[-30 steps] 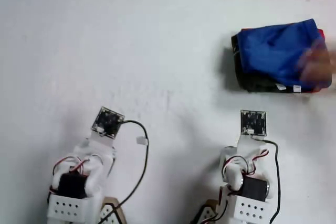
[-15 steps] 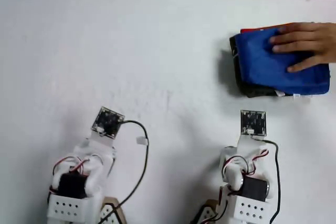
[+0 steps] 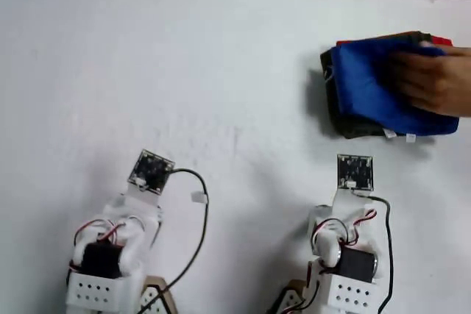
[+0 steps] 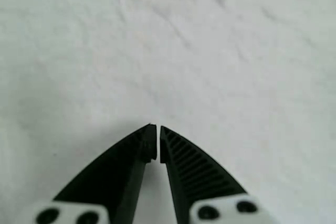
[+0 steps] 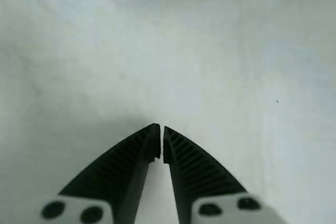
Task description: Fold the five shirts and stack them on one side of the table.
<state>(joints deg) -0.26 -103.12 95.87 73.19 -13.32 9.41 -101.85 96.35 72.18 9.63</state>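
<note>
While a hand (image 3: pixel 436 79) covers the shirts (image 3: pixel 364 84), left claw (image 4: pixel 158 129) and right claw (image 5: pixel 161 128) clenched.

left arm (image 4: pixel 126 177): jaws closed | right arm (image 5: pixel 126 177): jaws closed (2 pairs, tips meeting)

Stack of folded cloth shirts (image 3: pixel 346 101) lying flat at two o'clock on the white worktop (image 3: pixel 184 71), blue shirt (image 3: pixel 364 79) on top, black layer (image 3: pixel 352 126) beneath, red edge (image 3: pixel 440 40) showing.
</note>
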